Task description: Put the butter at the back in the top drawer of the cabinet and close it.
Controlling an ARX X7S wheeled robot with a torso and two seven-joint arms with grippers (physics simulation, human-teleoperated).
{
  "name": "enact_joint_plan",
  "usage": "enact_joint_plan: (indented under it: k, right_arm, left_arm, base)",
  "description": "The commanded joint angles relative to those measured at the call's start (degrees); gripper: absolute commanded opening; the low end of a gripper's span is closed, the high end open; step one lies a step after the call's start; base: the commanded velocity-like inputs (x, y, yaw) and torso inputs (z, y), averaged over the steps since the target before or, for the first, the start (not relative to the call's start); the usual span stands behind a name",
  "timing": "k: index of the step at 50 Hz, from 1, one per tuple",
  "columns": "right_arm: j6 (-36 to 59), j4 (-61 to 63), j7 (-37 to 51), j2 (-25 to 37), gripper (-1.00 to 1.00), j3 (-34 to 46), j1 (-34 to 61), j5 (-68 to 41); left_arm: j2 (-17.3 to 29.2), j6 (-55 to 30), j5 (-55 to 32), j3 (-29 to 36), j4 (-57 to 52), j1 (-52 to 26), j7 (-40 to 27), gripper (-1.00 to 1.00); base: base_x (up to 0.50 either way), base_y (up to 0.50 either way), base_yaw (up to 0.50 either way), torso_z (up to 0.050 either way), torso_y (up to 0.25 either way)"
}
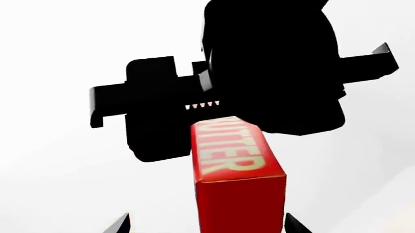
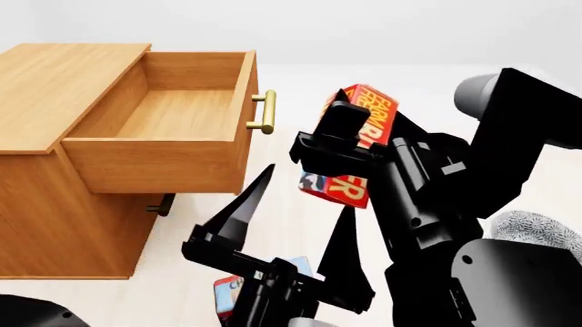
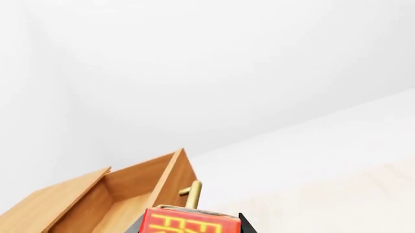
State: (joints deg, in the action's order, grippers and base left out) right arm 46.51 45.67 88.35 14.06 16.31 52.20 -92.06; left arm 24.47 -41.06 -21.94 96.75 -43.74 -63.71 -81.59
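Note:
My right gripper (image 2: 356, 136) is shut on the butter (image 2: 371, 112), a red-and-orange box held tilted in the air just right of the brass handle (image 2: 266, 112). The right wrist view has the butter (image 3: 188, 224) clamped between the jaws of the right gripper (image 3: 188, 229). Beyond it the top drawer (image 3: 165, 182) is pulled out, showing bare wood inside. The top drawer (image 2: 155, 162) juts out of the cabinet (image 2: 54, 75). My left gripper (image 2: 307, 189) is open, fingers pointing up at the box's lower end. In the left wrist view the butter (image 1: 233, 160) hangs between the spread fingertips of the left gripper (image 1: 207, 223).
A small red, white and blue box (image 2: 227, 291) lies on the pale floor, mostly hidden under my left gripper. A lower drawer's handle (image 2: 163, 204) shows in shadow beneath the open drawer. White floor stretches to the right of the cabinet.

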Motion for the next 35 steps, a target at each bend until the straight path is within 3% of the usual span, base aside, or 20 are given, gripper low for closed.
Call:
enact_joint_plan:
  k: [1,23,24,35]
  right_arm:
    - [-0.6,0.81,-0.51,-0.67,-1.0,0.37,-0.6,0.52]
    - [-1.26,1.07,-1.77,-0.84,-1.0,2.3,-2.47,1.92]
    - [-1.29,1.04,-1.81,-0.77,-1.0,2.29,-2.48,1.93]
    - [-1.68,0.78,-2.19,-0.14,-1.0,2.32,-2.61,2.25]
  left_arm:
    - [0.49,1.85,0.92,-1.29,2.61,0.57,1.02,1.0]
    - [1.25,4.24,1.43,-2.44,4.26,2.06,2.86,1.0]
    - [1.28,4.48,1.58,-2.22,4.21,2.11,3.1,-1.0]
    - [1.53,5.39,1.88,-2.12,4.41,2.55,4.32,-1.0]
  base:
    - [0.0,0.0,0.0,0.0,0.0]
    - [0.0,0.0,0.0,0.0,0.001]
    - [0.0,0.0,0.0,0.01,0.0]
    - [0.0,0.0,0.0,0.0,0.001]
